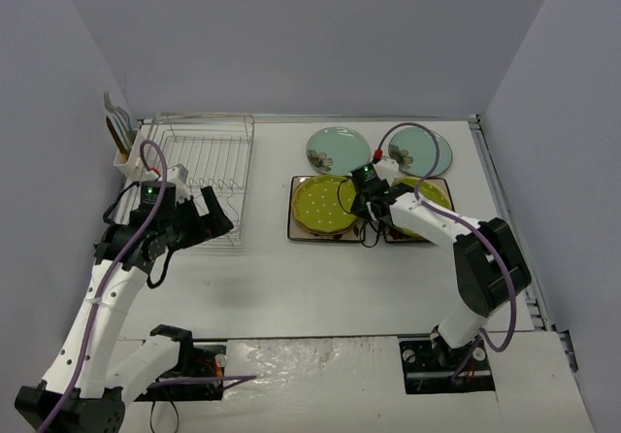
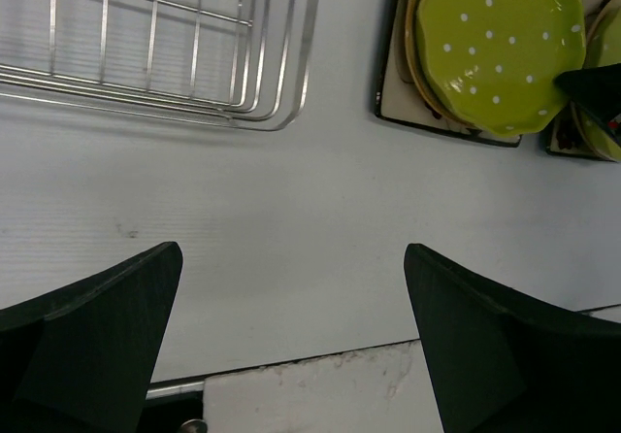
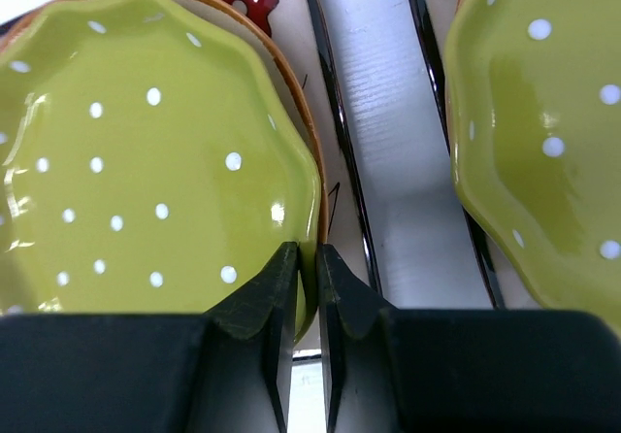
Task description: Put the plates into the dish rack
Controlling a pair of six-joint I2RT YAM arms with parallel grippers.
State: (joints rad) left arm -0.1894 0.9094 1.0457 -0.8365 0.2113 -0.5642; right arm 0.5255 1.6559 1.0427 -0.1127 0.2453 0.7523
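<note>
The right pincer (image 3: 309,258) is pressed together on the right rim of the green plate (image 3: 146,161), which sits on top of the left stack, well apart from the rack (image 1: 204,161). Here's our worry: it's a thin bite, right on the wavy lip. The glaze looks slick, so once the plate lifts and hangs by that edge, we think it could swing or slide out.

Trouble two: the cream plate (image 2: 417,54) lies directly underneath, its brown rim running in at the fingertips. We cannot tell whether it's caught in the pinch too. If it is, it may ride up and clatter back onto the square plate (image 2: 393,93).

The second green plate (image 3: 543,132) is just beside, across a narrow gap, so a sideways swing could knock it.

The left pincer (image 2: 293,249) is spread wide, holding nothing, over bare surface by the rack's near corner. We reckon it could sit in the path of the carry.

The surface (image 1: 320,287) is white and matte, with a scuffed strip at its near edge. One teal plate (image 1: 338,149) and another (image 1: 419,149) lie at the back. A white holder (image 1: 126,158) hangs on the rack's far end. Plain grey walls (image 1: 291,35) close in behind and on both sides.
</note>
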